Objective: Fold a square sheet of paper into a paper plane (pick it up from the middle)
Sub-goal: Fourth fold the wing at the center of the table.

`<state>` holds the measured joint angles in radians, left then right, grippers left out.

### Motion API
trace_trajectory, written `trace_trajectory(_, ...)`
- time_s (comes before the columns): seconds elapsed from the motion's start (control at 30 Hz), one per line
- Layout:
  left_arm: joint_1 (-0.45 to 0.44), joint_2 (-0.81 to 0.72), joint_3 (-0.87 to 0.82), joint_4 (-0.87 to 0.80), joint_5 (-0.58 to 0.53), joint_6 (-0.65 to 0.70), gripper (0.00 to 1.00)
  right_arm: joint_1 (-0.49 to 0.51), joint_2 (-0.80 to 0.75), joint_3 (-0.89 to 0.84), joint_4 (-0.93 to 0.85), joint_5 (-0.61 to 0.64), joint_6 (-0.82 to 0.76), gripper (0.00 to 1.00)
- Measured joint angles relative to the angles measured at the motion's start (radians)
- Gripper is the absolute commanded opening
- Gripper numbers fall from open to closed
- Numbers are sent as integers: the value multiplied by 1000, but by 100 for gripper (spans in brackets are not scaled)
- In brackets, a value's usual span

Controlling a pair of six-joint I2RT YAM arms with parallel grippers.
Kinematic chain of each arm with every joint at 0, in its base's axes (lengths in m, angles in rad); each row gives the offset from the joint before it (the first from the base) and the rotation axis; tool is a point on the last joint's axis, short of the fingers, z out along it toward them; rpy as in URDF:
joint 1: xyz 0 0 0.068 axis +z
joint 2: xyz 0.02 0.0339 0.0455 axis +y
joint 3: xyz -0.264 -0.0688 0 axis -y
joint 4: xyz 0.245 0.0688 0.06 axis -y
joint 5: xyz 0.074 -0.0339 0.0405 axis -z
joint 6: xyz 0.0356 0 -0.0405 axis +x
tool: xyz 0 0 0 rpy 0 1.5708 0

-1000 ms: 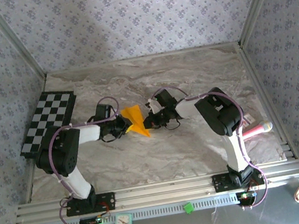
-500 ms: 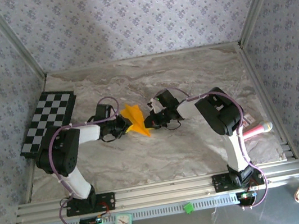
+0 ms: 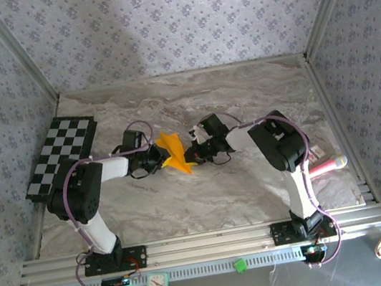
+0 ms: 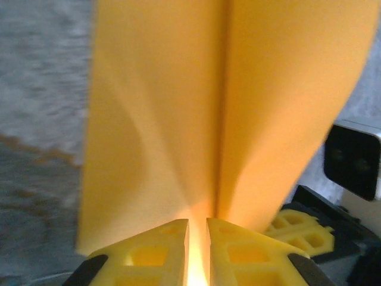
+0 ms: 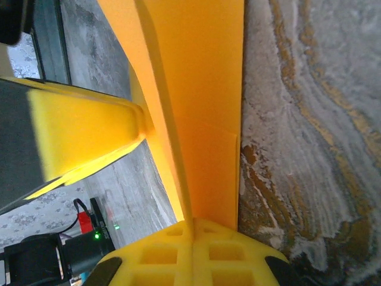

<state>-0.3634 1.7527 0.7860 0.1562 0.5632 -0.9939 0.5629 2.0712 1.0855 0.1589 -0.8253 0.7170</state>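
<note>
Paper plane (image 3: 172,152): orange, creased, mid-bench (image 3: 240,91), held by the right hand only.
Left hand (image 4: 197,229): slightly open at one end of the paper, not gripping it.
Right hand (image 5: 193,229): clenched on the opposite end, pads pressed together.

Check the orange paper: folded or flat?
Folded: the paper has a sharp centre crease with two flaps; only the right gripper pinches it.

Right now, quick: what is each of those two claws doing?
Left gripper: slightly open by the orange paper, not pinching it.
Right gripper: closed, pinching the same orange paper from the opposite side.
</note>
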Motion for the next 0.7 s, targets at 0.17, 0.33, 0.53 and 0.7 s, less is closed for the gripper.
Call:
trace_trajectory(0.17,-15,0,37,53,57,16,17,-3,5,8,-13,-6,1,4)
trace_trajectory(0.33,-31,11,40,103,91,18,15,-4,9,18,-31,-12,1,4)
trace_trajectory(0.53,-32,52,40,135,103,18,14,-5,13,24,-40,-19,0,4)
trace_trajectory(0.7,-32,74,40,148,103,18,14,-5,13,26,-45,-19,0,4)
